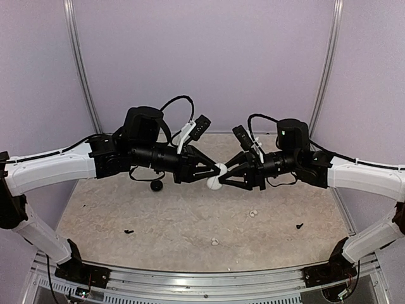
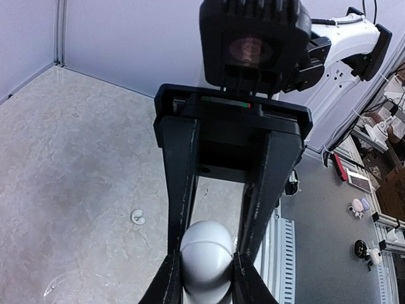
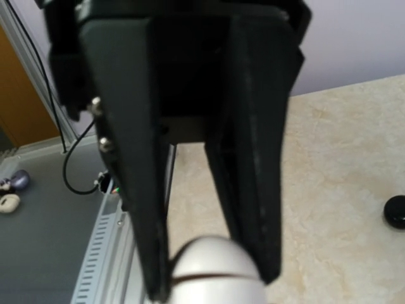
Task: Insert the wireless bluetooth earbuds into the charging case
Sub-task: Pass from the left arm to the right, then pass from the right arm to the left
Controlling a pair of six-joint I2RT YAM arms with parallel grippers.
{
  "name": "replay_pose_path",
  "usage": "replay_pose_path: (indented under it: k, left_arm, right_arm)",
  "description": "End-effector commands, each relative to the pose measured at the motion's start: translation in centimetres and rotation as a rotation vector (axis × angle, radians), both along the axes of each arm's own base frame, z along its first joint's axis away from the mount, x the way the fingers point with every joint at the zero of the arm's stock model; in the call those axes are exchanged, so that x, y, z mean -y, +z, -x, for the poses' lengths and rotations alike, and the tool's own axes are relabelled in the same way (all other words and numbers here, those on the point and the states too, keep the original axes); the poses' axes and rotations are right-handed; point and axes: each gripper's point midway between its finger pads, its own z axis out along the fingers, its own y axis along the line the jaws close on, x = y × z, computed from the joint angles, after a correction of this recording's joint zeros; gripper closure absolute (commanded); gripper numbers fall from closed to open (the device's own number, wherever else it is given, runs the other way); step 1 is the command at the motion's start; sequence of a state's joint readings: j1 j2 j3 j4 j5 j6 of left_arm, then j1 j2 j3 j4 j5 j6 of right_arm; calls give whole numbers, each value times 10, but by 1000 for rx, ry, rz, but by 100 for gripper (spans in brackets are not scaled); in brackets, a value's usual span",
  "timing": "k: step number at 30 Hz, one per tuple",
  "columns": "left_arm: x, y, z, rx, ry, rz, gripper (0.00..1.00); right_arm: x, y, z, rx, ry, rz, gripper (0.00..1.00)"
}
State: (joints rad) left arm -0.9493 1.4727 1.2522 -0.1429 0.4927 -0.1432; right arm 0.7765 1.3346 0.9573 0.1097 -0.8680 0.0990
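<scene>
- Top external view, left side: the left gripper [image 1: 213, 171] reaches in toward the middle, well above the table [image 1: 101, 209]. Its jaws are clenched on the charging case [image 1: 215, 183], which hangs in the air and rests on nothing.
- Below that arm a black disc [image 1: 156, 185] lies on the table, apart from everything else.
- Left wrist view: this arm's own fingertips [image 2: 166, 282] press on both flanks of the white case. The case's rounded end sticks out past them toward the other arm.
- Centre: the case sits where the two grippers meet tip to tip. Its long axis seems to run across the line joining them, with the lower end toward the near edge. The right wrist view shows a thin dark seam around the case, so the lid looks shut. Passing the case to the right gripper is probably the step in hand.
- Just right of the case, the right gripper [image 1: 228, 177] comes at it head-on from the opposite side. Its fingers straddle the case, but I cannot tell whether they pinch it or only flank it.
- On the table, the near earbud [image 1: 214, 241] lies almost beneath the case, toward the near edge. The right-hand earbud [image 1: 253, 214] lies under the right arm. Neither is in the case.
- With the right arm taking the case, the left arm is likely the one to fetch them.
</scene>
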Motion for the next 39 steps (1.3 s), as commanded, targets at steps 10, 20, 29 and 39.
replay_pose_path:
  k: [10,20,29,39]
  left_arm:
    - [-1,6,-1,59,-7,-4,61]
    - [-29,32,-4,172,127,185,38]
    - [-20,50,4,207,105,296,41]
    - [7,55,9,223,60,330,48]
  right_arm:
    - [0,22,9,7,92,-59,84]
    - [18,52,-3,38,-16,-183,86]
    - [24,68,-6,51,-64,-264,86]
    - [27,73,-8,54,-90,-312,86]
